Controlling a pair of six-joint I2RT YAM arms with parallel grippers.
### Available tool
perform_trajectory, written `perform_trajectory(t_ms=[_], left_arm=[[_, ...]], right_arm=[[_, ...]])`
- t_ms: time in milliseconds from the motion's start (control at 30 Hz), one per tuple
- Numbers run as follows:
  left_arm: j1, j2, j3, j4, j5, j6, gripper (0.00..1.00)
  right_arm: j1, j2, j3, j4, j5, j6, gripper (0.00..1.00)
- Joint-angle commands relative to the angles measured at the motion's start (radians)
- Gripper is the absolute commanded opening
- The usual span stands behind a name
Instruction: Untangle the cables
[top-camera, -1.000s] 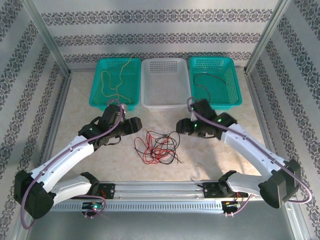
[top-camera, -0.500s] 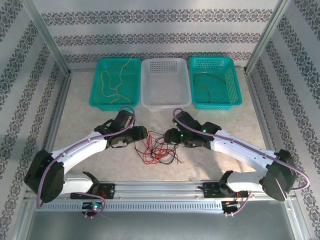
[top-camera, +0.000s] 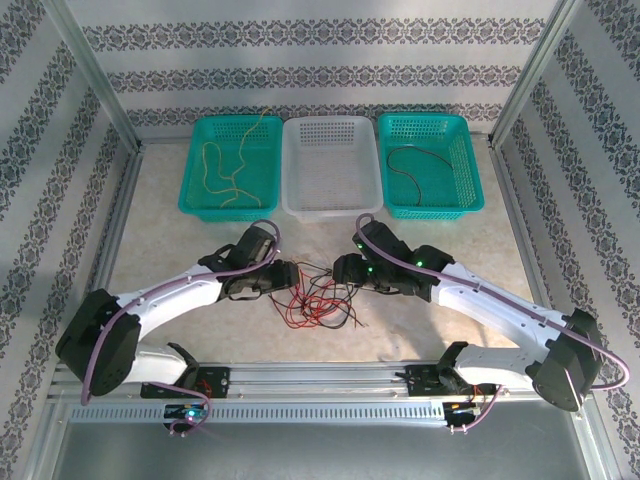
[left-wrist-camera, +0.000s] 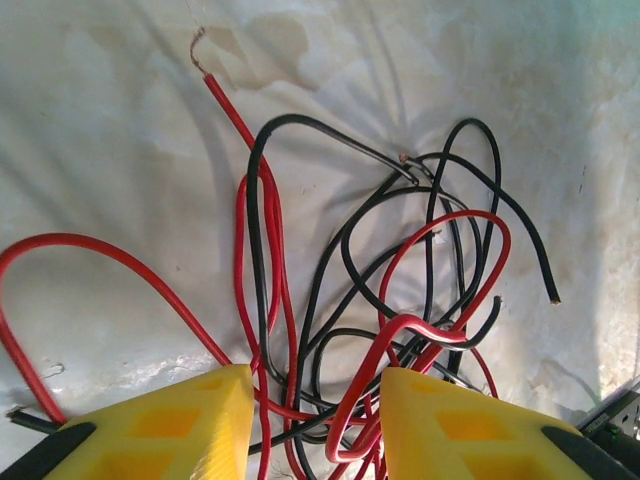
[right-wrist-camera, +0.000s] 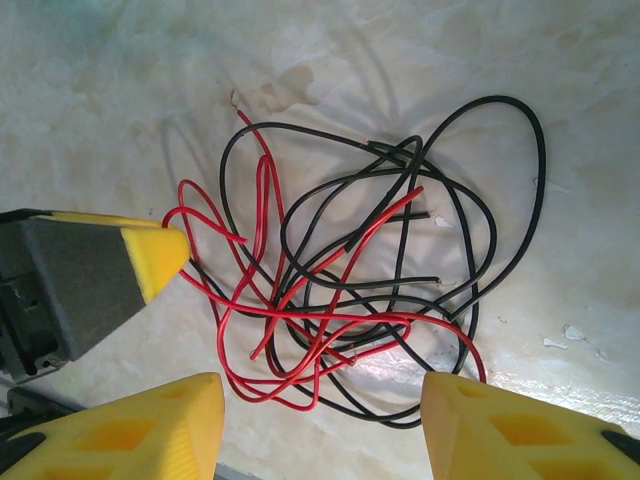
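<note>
A tangle of red and black cables (top-camera: 316, 298) lies on the table between the two arms. My left gripper (top-camera: 291, 279) is at the pile's left edge, open. In the left wrist view its yellow fingers (left-wrist-camera: 170, 430) straddle several red and black strands of the cables (left-wrist-camera: 400, 260) without pinching them. My right gripper (top-camera: 341, 271) stands open at the pile's upper right. From its wrist camera the cables (right-wrist-camera: 360, 290) lie spread on the table beyond its fingertips (right-wrist-camera: 520, 430). One yellow cable (top-camera: 226, 171) lies in the left teal basket, and a black cable (top-camera: 410, 160) in the right teal basket.
Three baskets stand in a row at the back: a teal basket (top-camera: 196, 200), a white basket (top-camera: 330, 208) and a second teal basket (top-camera: 470, 205). The left gripper's fingertip (right-wrist-camera: 150, 255) reaches into the right wrist view. A metal rail (top-camera: 320, 382) runs along the near edge.
Both grippers have come in from the sides, the left one down onto the tangle. The left one now straddles strands at its left edge, while the right one hovers at its upper right.
</note>
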Motion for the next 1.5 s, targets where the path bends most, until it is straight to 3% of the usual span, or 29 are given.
perform_trajectory(t_ms=[0, 100, 267, 367, 833, 1000, 1467], left_arm=[[-0.017, 0.025, 0.002, 0.055, 0.012, 0.002, 0.34], [-0.020, 0.054, 0.019, 0.063, 0.023, 0.013, 0.27], [-0.023, 0.047, 0.082, 0.024, 0.035, 0.040, 0.05], [-0.025, -0.009, 0.133, -0.024, 0.039, 0.058, 0.00], [-0.037, -0.246, 0.448, -0.221, 0.122, 0.199, 0.00], [-0.037, -0.310, 0.486, -0.170, 0.133, 0.199, 0.00], [-0.018, -0.313, 0.442, -0.026, -0.016, 0.099, 0.00]], right_arm=[[-0.013, 0.009, 0.031, -0.024, 0.004, -0.004, 0.55], [-0.024, 0.009, 0.034, -0.024, 0.001, -0.011, 0.56], [-0.046, 0.006, 0.042, -0.030, -0.012, -0.030, 0.55], [-0.066, -0.004, 0.052, -0.038, -0.019, -0.044, 0.55], [-0.114, -0.005, 0.174, -0.038, -0.063, -0.101, 0.57], [-0.119, -0.010, 0.237, -0.040, -0.080, -0.137, 0.58], [-0.109, -0.111, 0.381, -0.046, -0.063, -0.280, 0.69]])
